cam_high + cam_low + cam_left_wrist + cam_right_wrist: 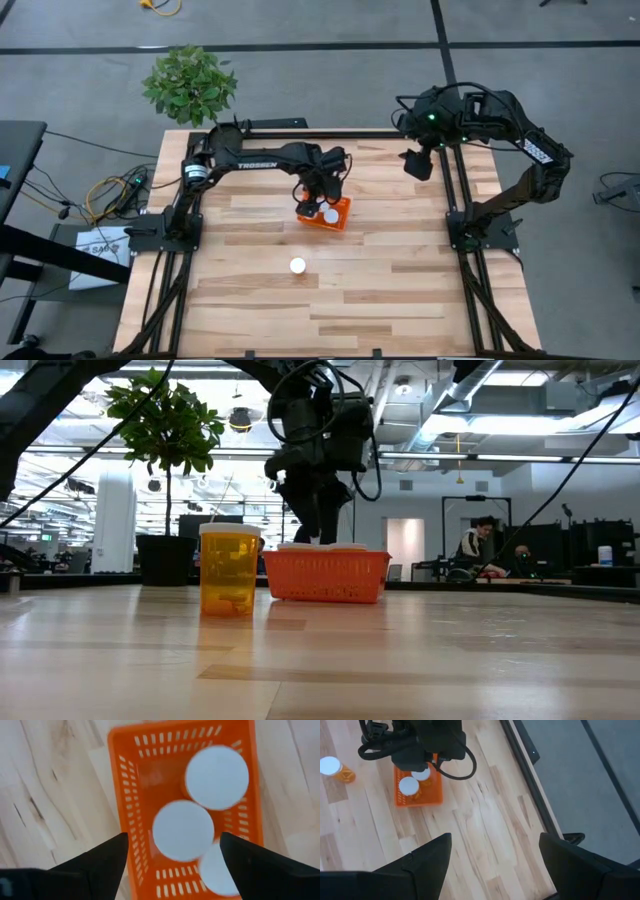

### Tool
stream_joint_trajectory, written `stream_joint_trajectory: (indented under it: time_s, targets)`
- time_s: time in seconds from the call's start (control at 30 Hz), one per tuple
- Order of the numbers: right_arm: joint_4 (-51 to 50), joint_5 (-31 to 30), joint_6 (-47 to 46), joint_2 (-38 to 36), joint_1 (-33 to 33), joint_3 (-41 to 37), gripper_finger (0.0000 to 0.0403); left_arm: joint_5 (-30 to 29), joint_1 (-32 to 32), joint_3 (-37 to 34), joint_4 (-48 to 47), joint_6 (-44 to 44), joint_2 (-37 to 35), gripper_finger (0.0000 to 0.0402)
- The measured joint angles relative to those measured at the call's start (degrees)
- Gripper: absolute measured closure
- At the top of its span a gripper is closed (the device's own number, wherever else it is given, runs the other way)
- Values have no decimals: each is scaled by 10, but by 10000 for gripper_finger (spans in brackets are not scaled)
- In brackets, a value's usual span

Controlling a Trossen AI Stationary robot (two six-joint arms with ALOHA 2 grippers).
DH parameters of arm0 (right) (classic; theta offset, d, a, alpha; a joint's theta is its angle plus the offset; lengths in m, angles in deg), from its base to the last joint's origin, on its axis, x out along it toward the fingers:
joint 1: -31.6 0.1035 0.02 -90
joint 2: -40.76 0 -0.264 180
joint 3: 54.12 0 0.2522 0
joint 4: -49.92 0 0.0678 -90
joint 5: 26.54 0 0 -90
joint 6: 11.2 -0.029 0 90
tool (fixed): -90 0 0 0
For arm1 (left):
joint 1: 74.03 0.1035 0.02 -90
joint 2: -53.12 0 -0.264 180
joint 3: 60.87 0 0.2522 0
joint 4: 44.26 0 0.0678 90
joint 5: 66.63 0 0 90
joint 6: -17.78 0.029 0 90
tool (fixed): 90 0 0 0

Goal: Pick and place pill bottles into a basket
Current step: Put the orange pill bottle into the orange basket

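Left gripper (pixel 318 200) sits directly over the basket (pixel 342 216), fingers (pixel 100 862) spread wide with nothing between them. In the left wrist view the fingers straddle the basket's open top.

Basket: bright orange plastic, rectangular, slotted sides, sitting mid-table slightly toward the far edge. From the low view (pixel 325 575) it's low-walled, with white caps just showing above the rim.

Three pill bottles are in the basket, seen in the left wrist view as round white caps: one (pixel 217 777) in a corner, one (pixel 183 830) at centre, and one (pixel 218 872) partly hidden by the right-hand finger. They are packed close, touching or nearly so.

Fourth bottle (pixel 298 265) stands alone on the table, nearer than the basket and a bit left of it, well apart from it. In the low view (pixel 230 569) it's a translucent amber body with a white cap, upright.

Right gripper (pixel 418 163) is parked up at the table's far right, well away from the basket, fingers wide apart and holding nothing.

Potted plant (pixel 190 85) is off the far-left corner.
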Motion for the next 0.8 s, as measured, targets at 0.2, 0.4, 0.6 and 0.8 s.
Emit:
stream_joint_trajectory:
  time_s: [0.2, 0.4, 0.6, 0.8]
  targets:
    - [13, 0, 1, 0, 0, 0, 106, 0, 7, 0, -37, -12, -24, 96]
    - [44, -1, 17, -3, 0, 0, 106, 80, 27, 0, -53, -52, -85, 96]
    - [130, 24, 28, -20, 3, -1, 106, 216, 55, 0, -13, -139, -152, 96]
    - [211, 117, 30, -58, 9, -8, 106, 257, 59, 0, 40, -197, -215, 96]
